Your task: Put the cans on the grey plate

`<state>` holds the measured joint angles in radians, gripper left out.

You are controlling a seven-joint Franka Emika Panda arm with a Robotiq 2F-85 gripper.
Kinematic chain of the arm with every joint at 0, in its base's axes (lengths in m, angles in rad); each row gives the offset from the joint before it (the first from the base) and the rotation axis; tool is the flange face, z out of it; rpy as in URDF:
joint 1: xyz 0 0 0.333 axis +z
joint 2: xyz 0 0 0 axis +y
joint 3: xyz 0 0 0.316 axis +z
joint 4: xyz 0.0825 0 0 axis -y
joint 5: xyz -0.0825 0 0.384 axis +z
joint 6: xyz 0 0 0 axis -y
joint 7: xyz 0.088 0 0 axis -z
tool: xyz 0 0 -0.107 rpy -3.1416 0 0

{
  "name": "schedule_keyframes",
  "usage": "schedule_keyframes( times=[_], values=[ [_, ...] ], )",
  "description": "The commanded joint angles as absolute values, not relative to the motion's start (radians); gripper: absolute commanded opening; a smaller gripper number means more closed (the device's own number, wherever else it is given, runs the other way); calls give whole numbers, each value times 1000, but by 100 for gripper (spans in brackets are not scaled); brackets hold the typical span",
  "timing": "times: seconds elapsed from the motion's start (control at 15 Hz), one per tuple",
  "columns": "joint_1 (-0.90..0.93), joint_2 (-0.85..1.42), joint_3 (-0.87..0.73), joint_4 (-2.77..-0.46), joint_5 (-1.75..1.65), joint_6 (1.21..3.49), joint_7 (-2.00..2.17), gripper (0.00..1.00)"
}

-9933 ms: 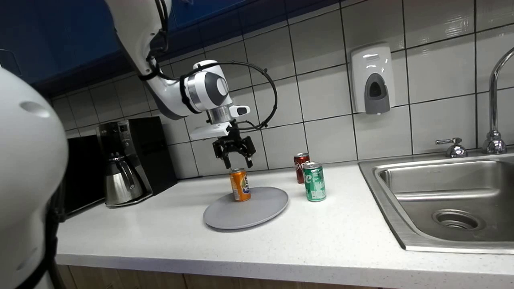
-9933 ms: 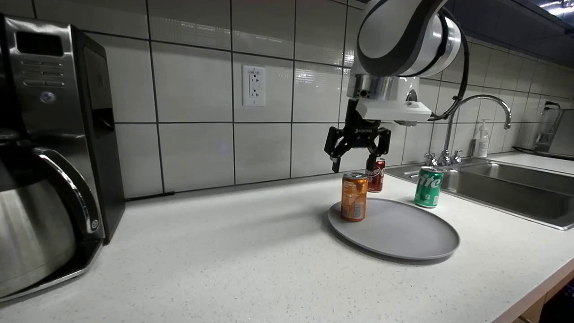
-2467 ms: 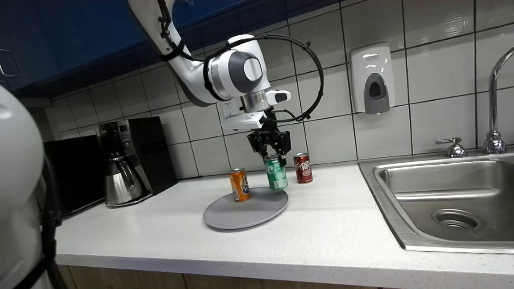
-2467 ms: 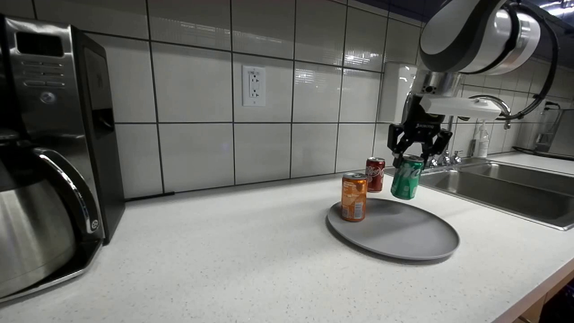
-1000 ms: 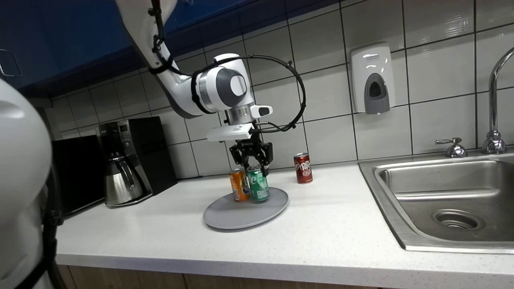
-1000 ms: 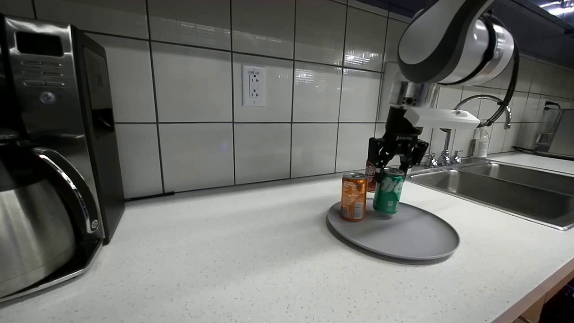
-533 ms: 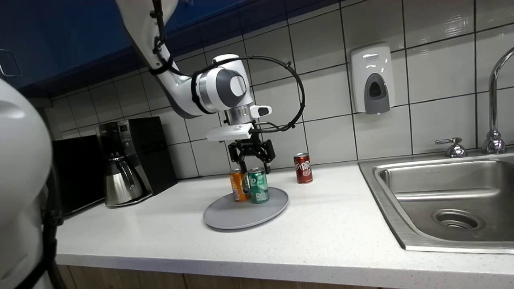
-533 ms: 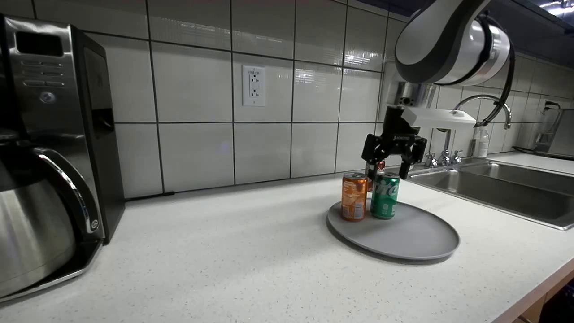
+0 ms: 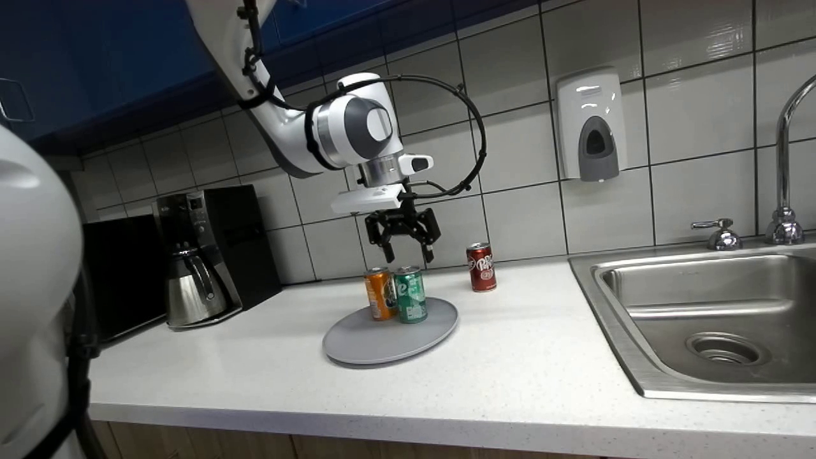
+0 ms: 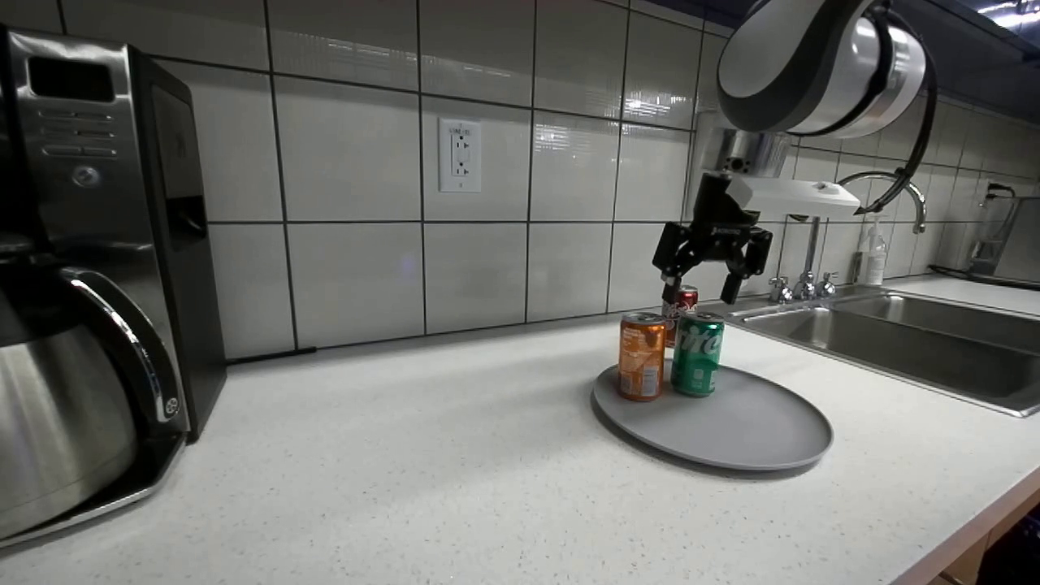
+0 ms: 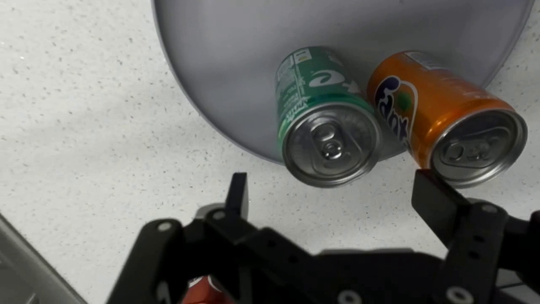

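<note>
Two cans stand upright on the grey plate (image 9: pixel 363 347) (image 10: pixel 756 435) (image 11: pixel 219 71): the green can (image 9: pixel 410 297) (image 10: pixel 697 359) (image 11: pixel 325 82) and, close beside it, the orange can (image 9: pixel 379 296) (image 10: pixel 640 362) (image 11: pixel 438 99). The dark red can (image 9: pixel 481 269) (image 10: pixel 688 299) (image 11: pixel 206 291) is upright on the counter by the tiled wall, off the plate; in the wrist view the gripper hides most of it. My gripper (image 9: pixel 408 256) (image 10: pixel 699 294) (image 11: pixel 330 179) hangs open just above the green can, fingers spread wide, nothing held.
A black-and-steel coffee maker (image 9: pixel 217 248) (image 10: pixel 106 211) stands at the left in both exterior views. The steel sink (image 9: pixel 637 357) (image 10: pixel 918 341) with its tap (image 9: pixel 785 178) lies to the right. A tiled wall (image 9: pixel 523 223) with a soap dispenser (image 9: pixel 590 127) runs behind the counter.
The green can went from the counter near the sink, in my grip, onto the plate beside the orange can. The gripper then opened, let it go and rose slightly above it.
</note>
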<state>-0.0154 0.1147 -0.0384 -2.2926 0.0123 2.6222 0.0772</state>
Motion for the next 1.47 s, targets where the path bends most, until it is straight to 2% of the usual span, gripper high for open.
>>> schedule_keyframes(
  times=[0.0, 1.4],
  values=[
    [-33, 95, -48, -2270, 12, 2590, 50, 100],
    [-95, 335, -89, -1918, 32, 2437, 50, 100]
  ],
)
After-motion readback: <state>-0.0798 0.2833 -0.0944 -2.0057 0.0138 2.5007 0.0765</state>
